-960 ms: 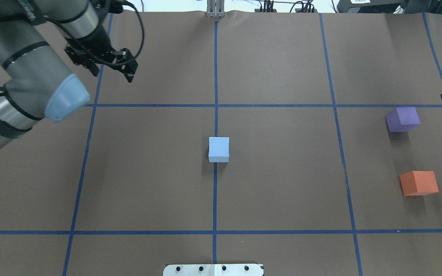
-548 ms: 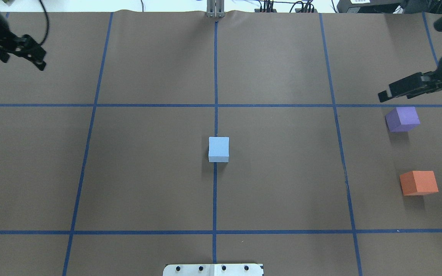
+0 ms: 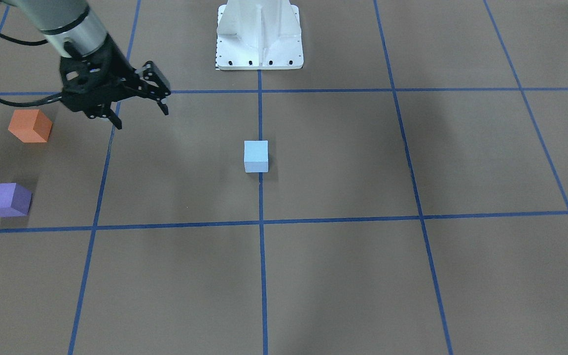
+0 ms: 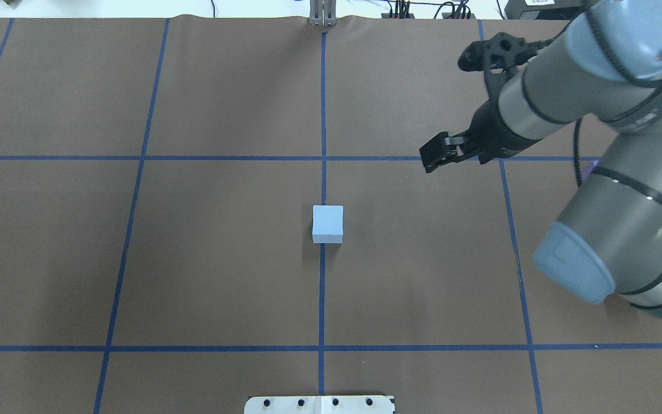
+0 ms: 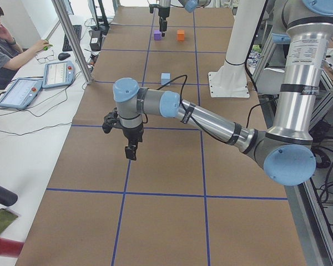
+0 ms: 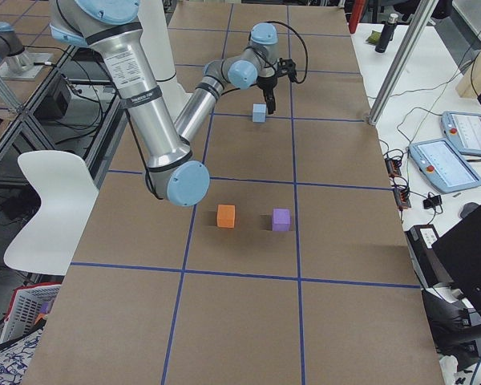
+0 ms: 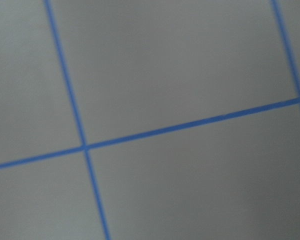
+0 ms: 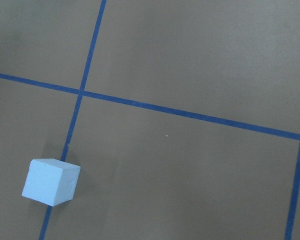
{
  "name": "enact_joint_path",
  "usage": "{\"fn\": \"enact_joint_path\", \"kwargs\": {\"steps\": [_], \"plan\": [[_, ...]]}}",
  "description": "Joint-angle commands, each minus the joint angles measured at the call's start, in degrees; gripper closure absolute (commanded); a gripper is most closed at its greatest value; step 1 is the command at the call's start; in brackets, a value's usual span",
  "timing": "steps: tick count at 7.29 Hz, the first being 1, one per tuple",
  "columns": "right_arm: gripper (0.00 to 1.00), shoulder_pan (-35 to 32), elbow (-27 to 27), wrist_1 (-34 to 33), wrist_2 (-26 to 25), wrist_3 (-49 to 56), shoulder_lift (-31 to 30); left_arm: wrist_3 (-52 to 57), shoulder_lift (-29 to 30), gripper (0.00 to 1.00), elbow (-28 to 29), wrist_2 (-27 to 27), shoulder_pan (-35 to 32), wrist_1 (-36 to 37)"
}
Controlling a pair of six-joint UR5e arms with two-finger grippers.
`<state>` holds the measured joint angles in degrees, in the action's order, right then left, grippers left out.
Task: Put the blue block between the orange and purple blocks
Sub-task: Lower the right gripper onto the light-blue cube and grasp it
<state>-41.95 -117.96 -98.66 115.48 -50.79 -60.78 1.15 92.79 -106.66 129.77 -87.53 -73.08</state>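
The light blue block sits at the table's middle on a tape line; it also shows in the front view and the right wrist view. The orange block and the purple block stand apart on the robot's right side; in the overhead view the right arm hides them. My right gripper is open and empty, in the air between the orange and blue blocks, to the blue block's far right in the overhead view. My left gripper shows only in the exterior left view; it is open and empty.
The robot's white base plate is at the table's near edge. Blue tape lines divide the brown table cover. An operator sits at a side table with tablets past the far edge.
The left arm has swung out of the overhead view to the left. The right arm has swept in from the right toward the middle and now covers the purple and orange blocks there.
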Motion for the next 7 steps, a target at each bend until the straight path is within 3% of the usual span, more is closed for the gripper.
{"fn": "enact_joint_path", "kwargs": {"steps": [1, 2, 5, 7], "plan": [[0.01, 9.9, 5.8, -2.1, -9.0, -6.7, 7.8, 0.3, -7.0, 0.00, 0.7, 0.1, -2.8, -5.3], [0.01, 13.3, 11.4, -1.8, -13.5, -8.8, 11.7, 1.9, -9.1, 0.00, -0.1, 0.2, -2.8, -6.8], [0.03, 15.7, 28.2, 8.5, -16.1, -12.1, 18.1, 2.4, -9.2, 0.00, 0.0, 0.2, -2.8, -7.0], [0.03, 15.8, 29.8, 9.1, -16.3, -12.5, 18.2, 2.4, -9.2, 0.00, 0.0, 0.2, -2.7, -7.0]]}}
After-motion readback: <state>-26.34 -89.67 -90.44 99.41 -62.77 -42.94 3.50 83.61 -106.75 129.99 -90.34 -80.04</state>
